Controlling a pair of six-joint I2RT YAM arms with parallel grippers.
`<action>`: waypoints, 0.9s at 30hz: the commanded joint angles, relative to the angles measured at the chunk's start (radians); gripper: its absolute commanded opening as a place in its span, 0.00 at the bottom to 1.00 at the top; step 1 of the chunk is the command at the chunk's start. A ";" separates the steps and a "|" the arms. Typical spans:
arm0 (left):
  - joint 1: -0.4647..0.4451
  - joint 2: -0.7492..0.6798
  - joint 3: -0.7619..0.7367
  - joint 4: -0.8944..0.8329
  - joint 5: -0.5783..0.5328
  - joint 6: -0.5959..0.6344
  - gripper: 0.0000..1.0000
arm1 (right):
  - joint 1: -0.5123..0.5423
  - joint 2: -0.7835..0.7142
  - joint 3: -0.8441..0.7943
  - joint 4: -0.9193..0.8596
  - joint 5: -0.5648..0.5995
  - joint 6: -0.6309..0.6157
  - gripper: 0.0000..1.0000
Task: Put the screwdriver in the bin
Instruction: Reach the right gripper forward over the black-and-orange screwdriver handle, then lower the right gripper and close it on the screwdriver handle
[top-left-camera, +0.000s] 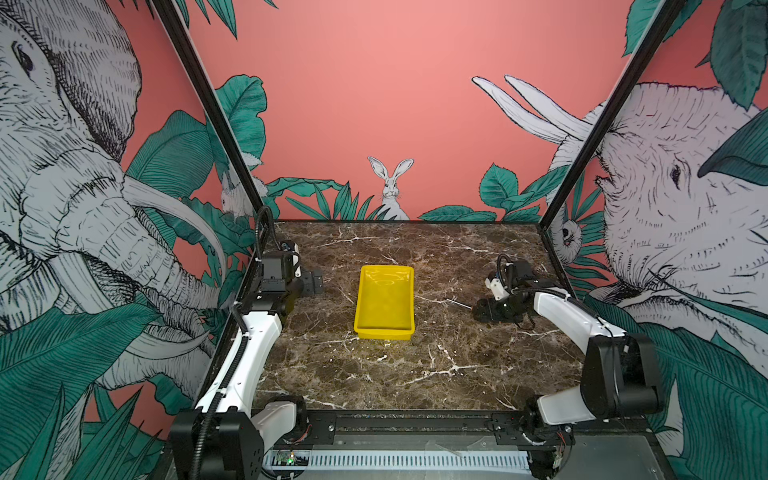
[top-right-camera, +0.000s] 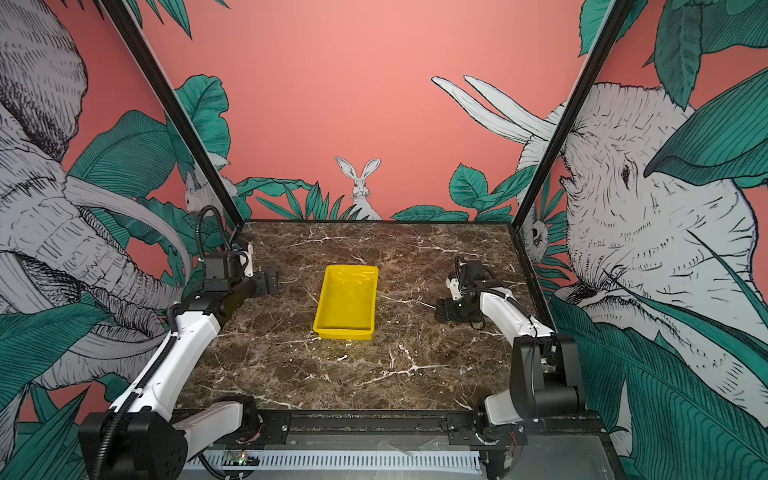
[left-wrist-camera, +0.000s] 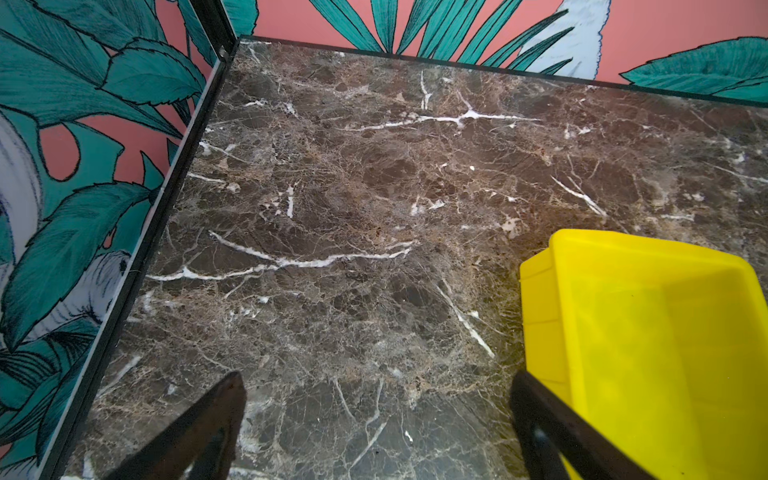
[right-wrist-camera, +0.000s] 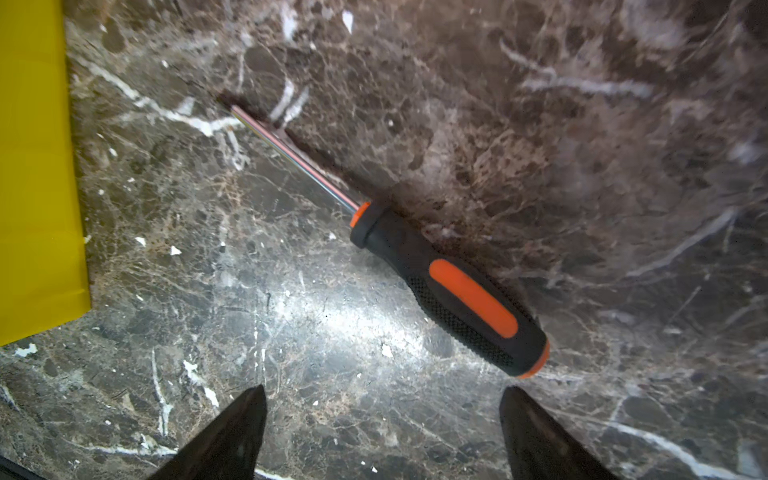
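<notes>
The screwdriver (right-wrist-camera: 453, 291), black-handled with orange insets, lies flat on the marble to the right of the bin; only its thin shaft (top-left-camera: 459, 304) (top-right-camera: 428, 305) shows in both top views, pointing toward the bin. The empty yellow bin (top-left-camera: 384, 307) (top-right-camera: 347, 299) (right-wrist-camera: 33, 166) sits mid-table. My right gripper (top-left-camera: 478, 311) (top-right-camera: 441, 309) (right-wrist-camera: 384, 390) is open and low over the handle end, whose orange cap lies just beyond one fingertip; nothing is between the fingers. My left gripper (top-left-camera: 318, 282) (top-right-camera: 272, 282) (left-wrist-camera: 378, 374) stands open and empty left of the bin (left-wrist-camera: 644, 332).
The dark marble table (top-left-camera: 415, 365) is boxed in by patterned walls with black frame posts (top-left-camera: 208, 104) at the back corners. A black rail (top-left-camera: 415, 419) carrying both arm bases runs along the front edge.
</notes>
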 joint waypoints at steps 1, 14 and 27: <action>0.001 -0.002 -0.015 -0.003 0.004 -0.020 1.00 | 0.006 0.031 0.002 0.035 0.025 0.017 0.86; 0.000 -0.030 -0.021 -0.012 0.020 -0.075 1.00 | 0.006 0.072 0.066 0.062 0.085 -0.026 0.84; 0.002 -0.039 -0.026 -0.022 0.027 -0.096 1.00 | 0.006 0.179 0.076 0.033 0.073 -0.045 0.82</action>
